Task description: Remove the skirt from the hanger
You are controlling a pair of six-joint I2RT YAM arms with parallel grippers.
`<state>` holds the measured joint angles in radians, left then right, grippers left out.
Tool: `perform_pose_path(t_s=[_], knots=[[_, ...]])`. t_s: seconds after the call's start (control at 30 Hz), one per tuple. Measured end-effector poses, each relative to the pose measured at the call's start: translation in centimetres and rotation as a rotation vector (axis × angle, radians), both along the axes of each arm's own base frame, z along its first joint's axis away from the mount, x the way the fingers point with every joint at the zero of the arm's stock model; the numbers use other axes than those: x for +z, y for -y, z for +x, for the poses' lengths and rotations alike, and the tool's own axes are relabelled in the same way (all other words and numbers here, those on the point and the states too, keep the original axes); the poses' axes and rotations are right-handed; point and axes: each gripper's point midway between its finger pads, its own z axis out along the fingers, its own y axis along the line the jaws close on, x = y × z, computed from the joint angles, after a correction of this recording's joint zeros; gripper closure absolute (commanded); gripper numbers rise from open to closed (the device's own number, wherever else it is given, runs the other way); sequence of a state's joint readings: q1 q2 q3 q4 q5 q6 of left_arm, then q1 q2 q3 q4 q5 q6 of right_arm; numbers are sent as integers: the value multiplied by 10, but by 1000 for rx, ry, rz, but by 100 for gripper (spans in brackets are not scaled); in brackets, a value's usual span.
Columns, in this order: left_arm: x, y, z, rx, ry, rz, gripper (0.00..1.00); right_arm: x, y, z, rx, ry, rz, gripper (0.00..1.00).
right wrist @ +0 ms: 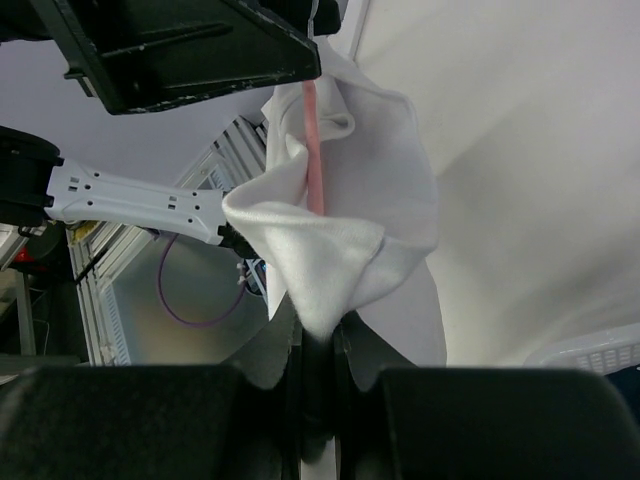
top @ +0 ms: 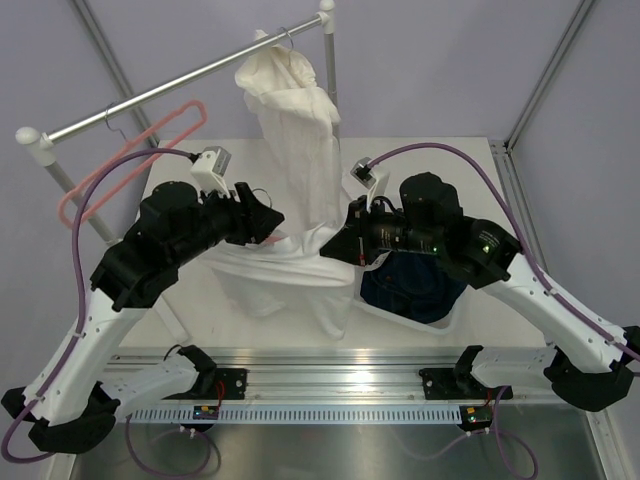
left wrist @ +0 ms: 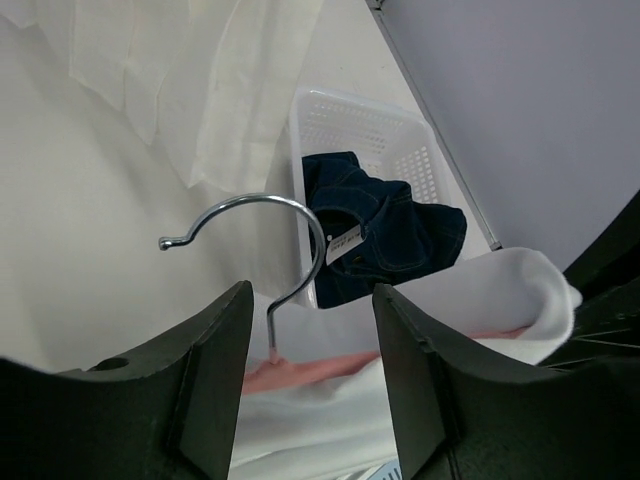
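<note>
Reaching in from the near edge, the left arm (top: 150,260) is bending at the elbow and pointing its wrist toward the white basket (left wrist: 350,115). The basket is sitting on the counter (top: 470,170) with a dark denim garment (left wrist: 385,235) heaped inside. The left claw (left wrist: 310,300) is standing spread, its two fingers flanking the wire hook (left wrist: 245,198) of the pink hanger (left wrist: 300,368) without visibly touching it. The hook's curve is showing between them, on the side of the basket facing the left arm.

The right arm (top: 480,250) is arching over the basket, its forearm crossing above the denim and its wrist pointing away from the basket toward the left claw. The right claw (right wrist: 318,345) is pressed together, pinching a bunched fold of the white skirt (right wrist: 340,240). The skirt is draping over the hanger's pink bar and hanging in the air well above the counter, between the two claws. One rolled fold is hanging close by the right claw.
</note>
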<state>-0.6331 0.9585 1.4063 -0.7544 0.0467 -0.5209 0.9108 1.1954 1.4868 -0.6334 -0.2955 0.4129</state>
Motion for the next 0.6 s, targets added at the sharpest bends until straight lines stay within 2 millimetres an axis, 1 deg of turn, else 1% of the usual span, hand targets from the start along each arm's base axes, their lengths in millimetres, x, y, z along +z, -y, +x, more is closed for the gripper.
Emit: perform_pose_path(t_s=[0.1, 0.17, 0.2, 0.27, 0.3, 0.37, 0.4, 0.47, 0.5, 0.57, 0.6], knots=[[-4, 2, -2, 5, 2, 23, 48, 6, 3, -3, 3, 7, 15, 100], [-7, 3, -3, 7, 2, 35, 53, 9, 6, -6, 4, 13, 24, 100], [-7, 3, -2, 8, 3, 40, 57, 11, 7, -6, 4, 16, 29, 100], [-10, 5, -2, 9, 2, 56, 60, 13, 8, -8, 5, 20, 34, 100], [-12, 7, -2, 7, 0, 64, 64, 14, 9, -8, 4, 22, 36, 100], [-15, 12, -3, -2, -5, 74, 68, 16, 10, -10, 5, 26, 41, 100], [-17, 14, -3, -6, -7, 80, 72, 17, 11, -10, 5, 27, 43, 100], [-19, 18, -4, -11, -11, 85, 98, 18, 11, -11, 6, 30, 46, 100], [-20, 17, -3, -4, -8, 96, 100, 19, 12, -12, 6, 30, 47, 100], [-22, 19, -3, -10, -4, 108, 100, 20, 13, -12, 3, 33, 50, 100], [-23, 20, -3, -9, -5, 114, 100, 20, 14, -13, 3, 33, 51, 69]])
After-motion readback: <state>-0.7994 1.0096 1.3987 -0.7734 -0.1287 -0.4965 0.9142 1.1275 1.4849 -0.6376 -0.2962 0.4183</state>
